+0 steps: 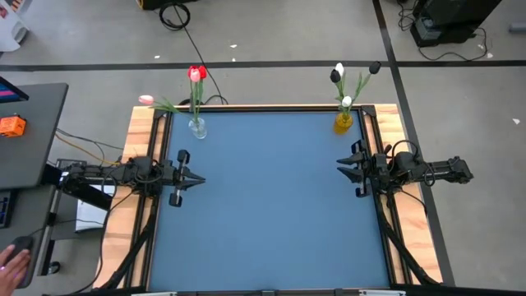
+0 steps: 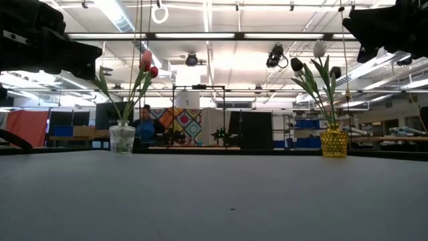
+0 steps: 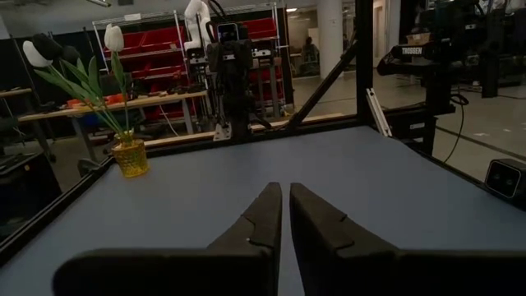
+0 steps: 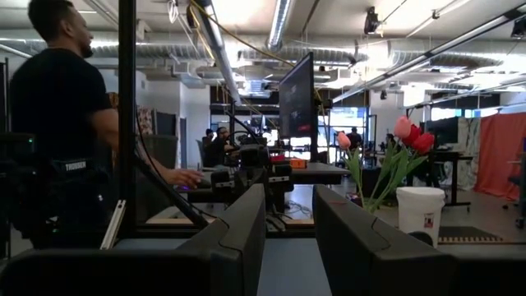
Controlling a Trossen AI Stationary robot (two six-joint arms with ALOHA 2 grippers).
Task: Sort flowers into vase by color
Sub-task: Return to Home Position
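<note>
A clear glass vase [image 1: 196, 127] [image 2: 122, 138] stands near the table's far-left corner. It holds red tulips [image 1: 196, 74] [image 4: 411, 136], and a pink one [image 1: 146, 100] leans out over the left edge. A yellow vase [image 1: 343, 122] [image 2: 334, 142] [image 3: 131, 156] near the far-right corner holds white [image 3: 113, 37] and black [image 2: 296, 64] tulips. My left gripper [image 1: 200, 178] [image 3: 285, 193] hovers at the table's left side, shut and empty, pointing right. My right gripper [image 1: 339, 170] [image 4: 288, 215] hovers at the right side, pointing left, its fingers a small gap apart with nothing between them.
The blue table top [image 1: 271, 205] lies between the two grippers, framed by wooden edges and dark rails. A desk with an orange object [image 1: 11, 125] stands off the left side. A person's hand [image 1: 12, 259] shows at the lower left, and a person [image 4: 57, 123] stands beyond the table.
</note>
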